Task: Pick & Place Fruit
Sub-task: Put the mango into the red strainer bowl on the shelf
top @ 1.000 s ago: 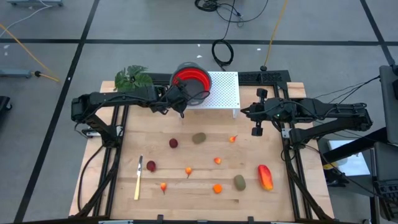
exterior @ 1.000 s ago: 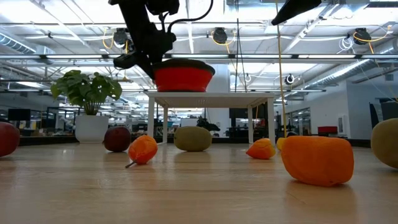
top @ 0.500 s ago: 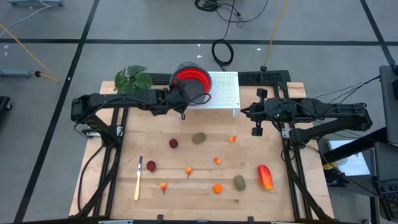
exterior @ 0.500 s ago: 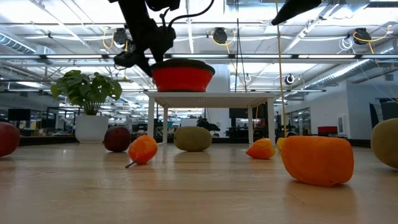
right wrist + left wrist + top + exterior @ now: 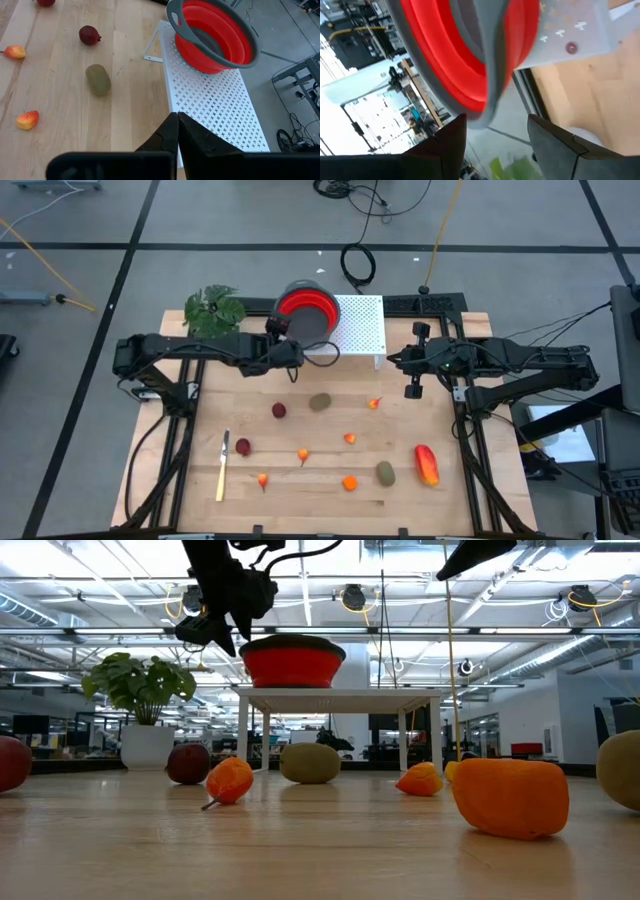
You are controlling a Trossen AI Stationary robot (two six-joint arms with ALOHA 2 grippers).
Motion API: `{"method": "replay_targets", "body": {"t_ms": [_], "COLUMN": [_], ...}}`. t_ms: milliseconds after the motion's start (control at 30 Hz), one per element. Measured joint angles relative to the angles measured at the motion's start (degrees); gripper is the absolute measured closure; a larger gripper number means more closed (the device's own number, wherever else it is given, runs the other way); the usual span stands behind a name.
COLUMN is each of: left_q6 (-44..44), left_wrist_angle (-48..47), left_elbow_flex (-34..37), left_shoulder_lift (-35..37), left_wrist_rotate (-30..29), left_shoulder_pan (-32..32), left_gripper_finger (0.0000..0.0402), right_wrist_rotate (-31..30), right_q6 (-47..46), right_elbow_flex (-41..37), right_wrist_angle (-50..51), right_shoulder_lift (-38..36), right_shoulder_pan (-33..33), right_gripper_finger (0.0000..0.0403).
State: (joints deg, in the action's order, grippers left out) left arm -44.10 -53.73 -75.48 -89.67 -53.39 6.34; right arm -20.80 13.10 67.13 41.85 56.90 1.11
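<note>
From above, the fruit lies scattered on the wooden table (image 5: 300, 480), well apart from the red bowl (image 5: 305, 310) on its white perforated stand (image 5: 360, 325), where it presumably belongs. The left gripper (image 5: 283, 352) hangs by the bowl's rim, its arm stretched across. Level with the table, a dark red ball (image 5: 188, 763) and olive-brown oval (image 5: 309, 762) lie below. Its wrist view shows fingers (image 5: 445, 145) parted, empty. The right gripper (image 5: 178, 131), closed, hovers beside the stand.
</note>
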Motion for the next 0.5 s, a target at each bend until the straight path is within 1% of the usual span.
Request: {"method": "replay_targets", "body": {"t_ms": [333,500], "left_q6": [18.14,28.04], "left_wrist_angle": [-10.86,-15.74], "left_elbow_flex": [0.0,0.0], "left_shoulder_lift": [0.0,0.0], "left_wrist_rotate": [-0.04,4.57], "left_shoulder_pan": [-4.09,-5.89], "left_gripper_finger": [0.019,0.019], "right_wrist_rotate": [0.0,0.0], "right_q6": [0.0,0.0], "right_elbow_flex": [0.0,0.0], "right_wrist_angle": [0.0,0.0], "right_shoulder_lift": [0.0,0.0], "right_shoulder_pan": [0.0,0.02], "right_gripper_finger": [0.0403,0.0403]}}
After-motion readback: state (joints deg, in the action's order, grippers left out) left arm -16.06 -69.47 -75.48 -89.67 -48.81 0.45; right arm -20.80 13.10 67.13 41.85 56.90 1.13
